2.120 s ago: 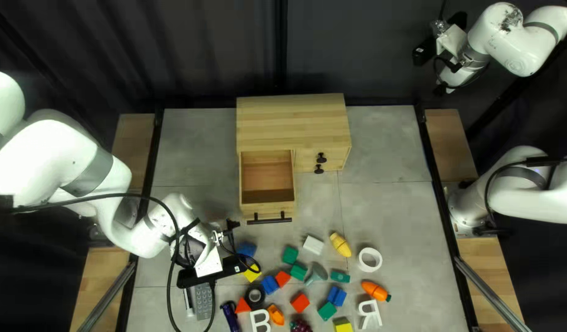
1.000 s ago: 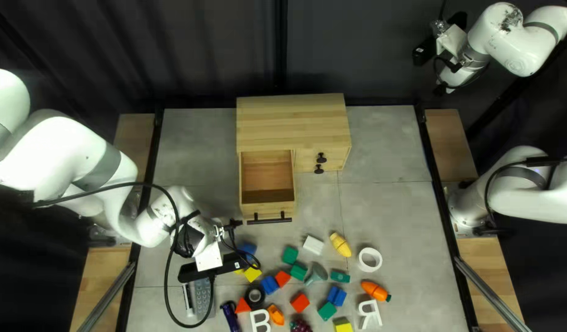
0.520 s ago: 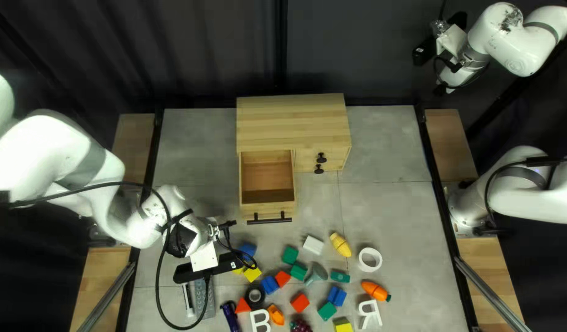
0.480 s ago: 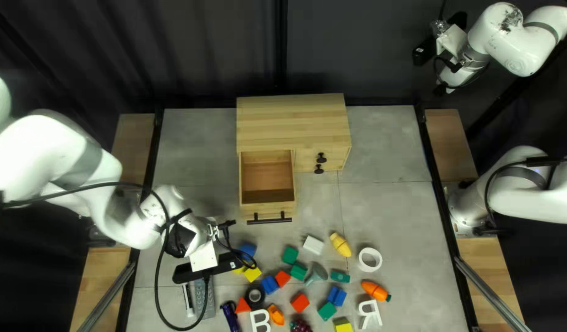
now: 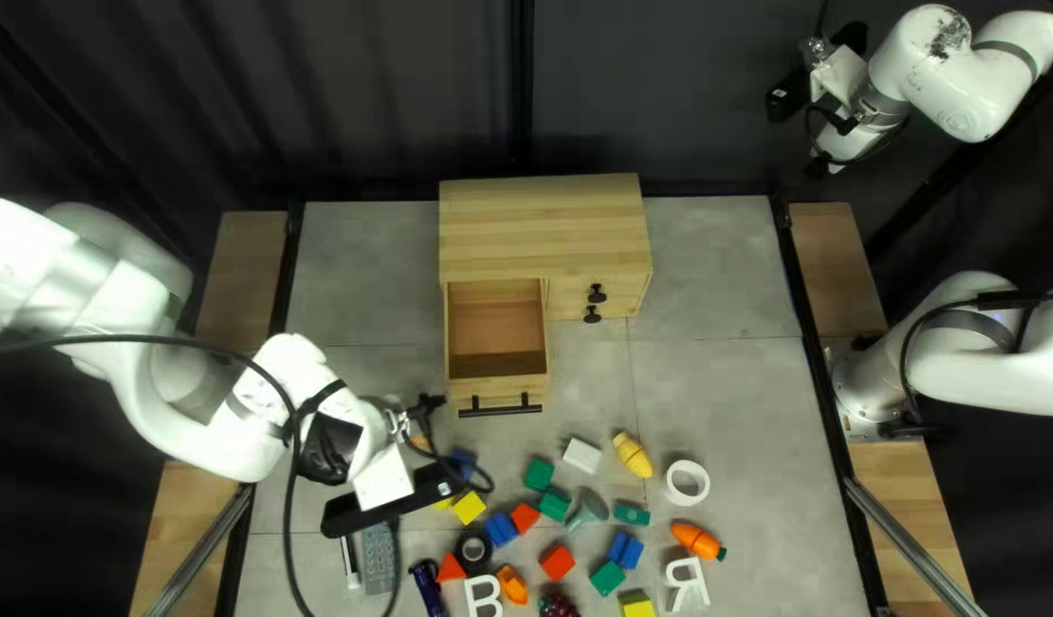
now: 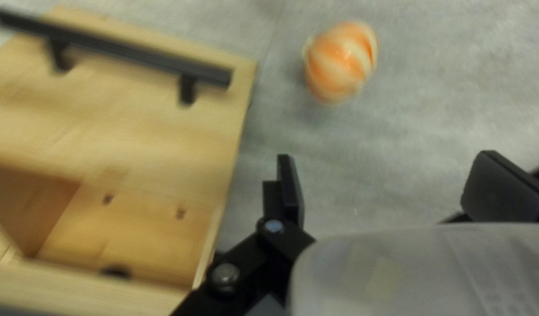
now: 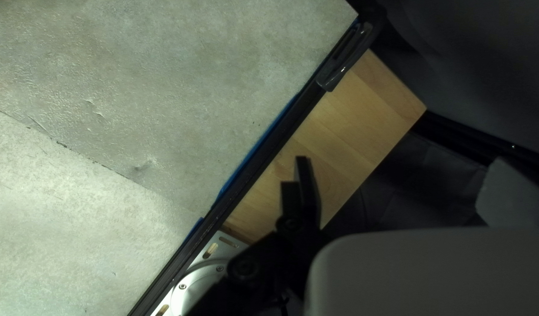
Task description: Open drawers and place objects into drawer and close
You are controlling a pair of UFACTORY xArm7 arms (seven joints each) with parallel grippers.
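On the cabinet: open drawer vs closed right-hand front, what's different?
The open drawer is pulled out; the closed front sits shut.
The open drawer has one black bar handle; the closed front has two rounded black knobs.
Both are pale wood with black hardware.

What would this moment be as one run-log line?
left gripper: open, holding nothing | wooden drawer: pulled out | orange-and-cream striped object: on table, ahead of left gripper | right gripper: open
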